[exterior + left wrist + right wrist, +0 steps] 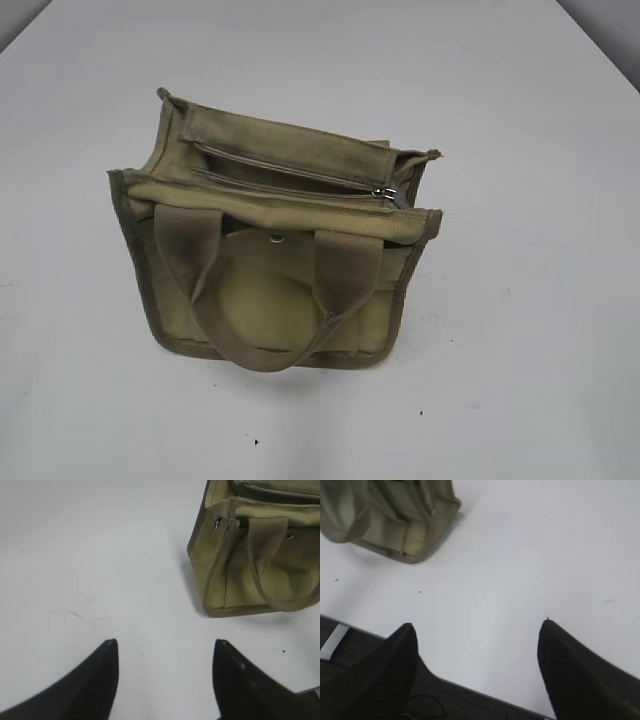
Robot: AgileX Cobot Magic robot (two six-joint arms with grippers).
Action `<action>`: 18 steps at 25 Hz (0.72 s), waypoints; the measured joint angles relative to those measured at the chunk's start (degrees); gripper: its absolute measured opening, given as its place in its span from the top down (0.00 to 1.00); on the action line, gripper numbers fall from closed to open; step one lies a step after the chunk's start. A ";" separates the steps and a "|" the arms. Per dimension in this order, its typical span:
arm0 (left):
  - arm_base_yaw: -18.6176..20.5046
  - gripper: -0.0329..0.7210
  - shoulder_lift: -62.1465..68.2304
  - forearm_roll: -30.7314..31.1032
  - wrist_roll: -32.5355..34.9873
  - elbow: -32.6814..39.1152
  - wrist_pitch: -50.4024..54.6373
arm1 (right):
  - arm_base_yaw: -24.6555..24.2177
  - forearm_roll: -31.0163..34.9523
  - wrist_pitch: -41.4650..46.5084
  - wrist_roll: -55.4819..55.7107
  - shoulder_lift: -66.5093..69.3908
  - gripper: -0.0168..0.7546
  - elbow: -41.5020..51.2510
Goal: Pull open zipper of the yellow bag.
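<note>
The yellow bag (270,280) stands upright in the middle of the white table, one webbing handle drooping over the front face. Along its top runs the zipper (290,170), with the small silver pull tab (386,195) at the right end. Neither gripper shows in the exterior view. In the left wrist view my left gripper (166,641) is open over bare table, and the bag (235,580) is ahead and to its right, well apart. My right gripper (477,623) is open and holds nothing, with the bag (395,520) far off at the upper left.
A round snap stud (276,237) sits on the bag's front between the handle's ends. The white table (520,350) spreads wide on every side of the bag. A dark strip at the table's near edge (470,695) lies under the right gripper.
</note>
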 joint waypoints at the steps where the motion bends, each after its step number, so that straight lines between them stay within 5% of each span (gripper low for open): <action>1: 0.34 0.35 0.00 0.00 0.03 0.00 0.00 | -3.24 0.11 0.00 0.00 0.00 0.23 0.00; 5: 3.49 0.35 0.00 0.00 0.07 0.00 -0.04 | -14.03 0.18 0.00 0.00 0.00 0.23 0.00; 9: 6.11 0.37 0.00 0.00 0.07 0.00 -0.04 | -19.93 0.18 0.00 0.00 -1.53 0.23 0.00; 18: 6.67 0.38 0.00 -0.05 0.10 0.00 -0.04 | -21.06 0.72 -0.12 0.00 -3.40 0.23 0.00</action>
